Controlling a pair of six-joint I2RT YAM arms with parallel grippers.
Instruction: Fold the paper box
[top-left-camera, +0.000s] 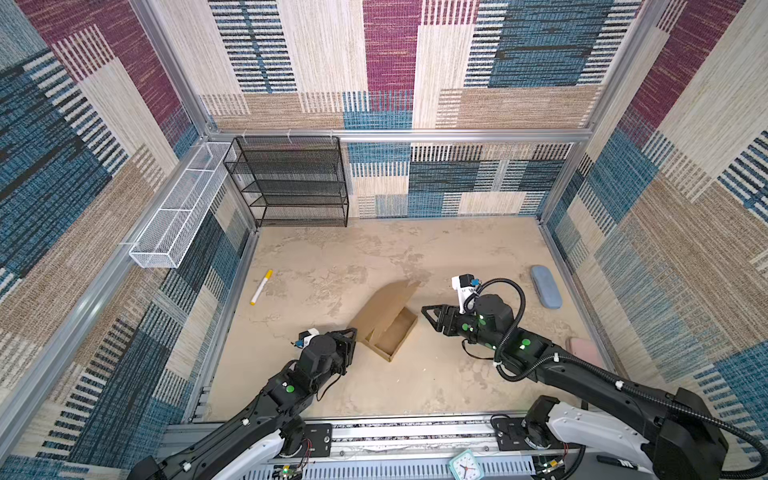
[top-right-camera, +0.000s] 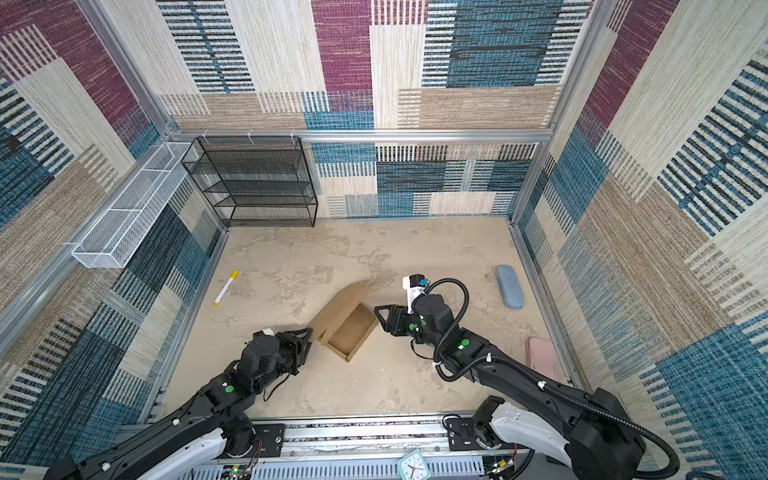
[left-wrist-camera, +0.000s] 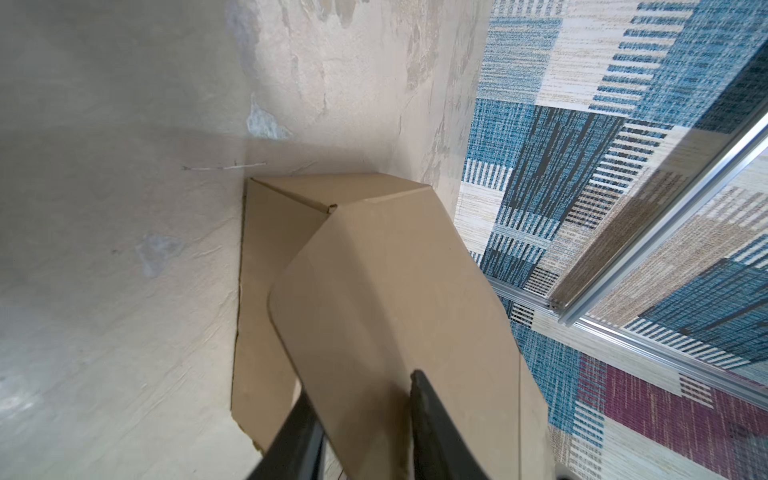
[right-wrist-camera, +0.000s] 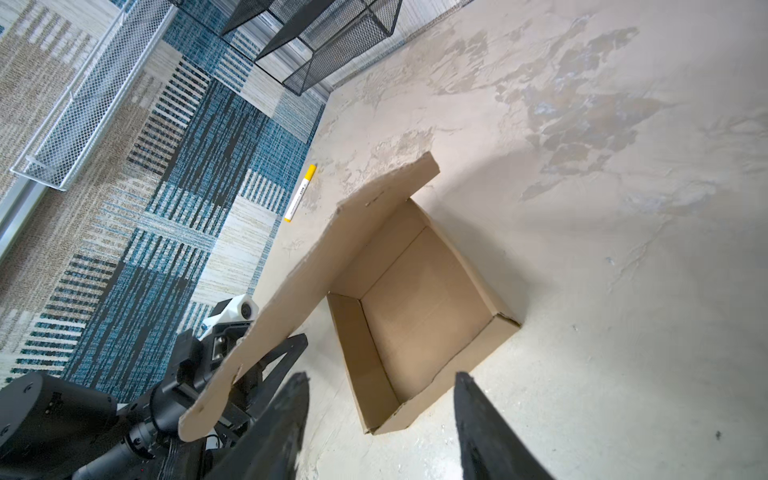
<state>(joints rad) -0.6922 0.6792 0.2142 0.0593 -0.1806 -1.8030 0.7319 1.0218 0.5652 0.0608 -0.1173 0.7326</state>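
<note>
Paper box (top-left-camera: 386, 320) at centre of bench (top-left-camera: 374, 257) — tray (right-wrist-camera: 424, 307) walls up, lid (right-wrist-camera: 332, 257) raised, not yet shut. Left fingers (left-wrist-camera: 424, 399) straddle lid flap; clamped or not, cannot tell. Right fingers (right-wrist-camera: 473, 411) spread, empty — beside tray.

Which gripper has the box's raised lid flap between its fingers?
The left gripper: the raised flap of the paper box runs between its fingers. The right gripper hangs open beside it, holding nothing.

Black arms (top-left-camera: 232, 436), green dots (top-left-camera: 289, 389), ribbed cable (top-left-camera: 523, 305)
</note>
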